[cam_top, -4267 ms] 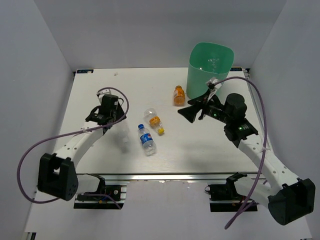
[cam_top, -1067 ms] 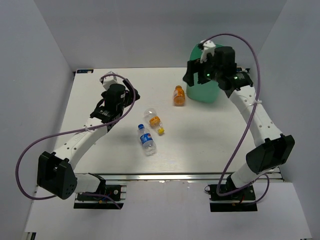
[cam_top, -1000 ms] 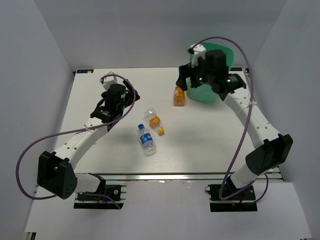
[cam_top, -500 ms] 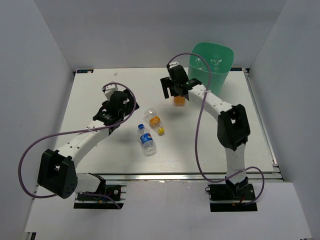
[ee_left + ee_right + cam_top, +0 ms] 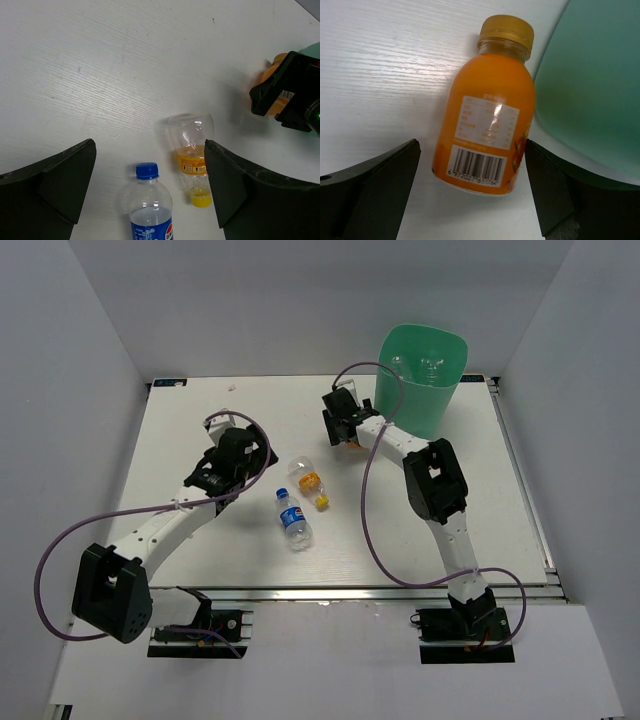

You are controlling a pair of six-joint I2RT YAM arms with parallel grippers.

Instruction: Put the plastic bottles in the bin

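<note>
**Step in hand: grasp of orange bottle, right arm**
- Right claw point(image 5: 345, 427): wide, holding nothing, one finger on each side of the orange bottle point(image 5: 485, 135), neither touching it as far as the wrist view shows.
- Orange bottle: on the desk point(image 5: 200, 420), just beside the bin point(image 5: 420, 405), cap pointing away from the claw. Whether it stands or lies I cannot tell.
- Advice: centre the body between the fingers before closing. Grip across the labelled middle, not the cap. The bin wall is close to the finger on that side, so keep that finger off it, or the bin may be pushed. Lift well above the rim before carrying across. The round, smooth body may roll or slip if pinched off-centre.
- Left claw point(image 5: 150, 150): wide, holding nothing, above the desk, to the left of the two bottles at mid-desk.

**Count**
- Bin: 1, mint green, at the far right of the desk.
- Bottles on the desk: 3
  - orange bottle, 1
  - orange-label bottle point(image 5: 191, 150), clear, yellow cap, lying, 1
  - blue-label bottle point(image 5: 149, 210), blue cap, lying just beside it, 1
- Bottles in the bin: clear shapes show inside, at least 2, but an exact number cannot be read.
- Arms: 2. Claws: 2.
</note>
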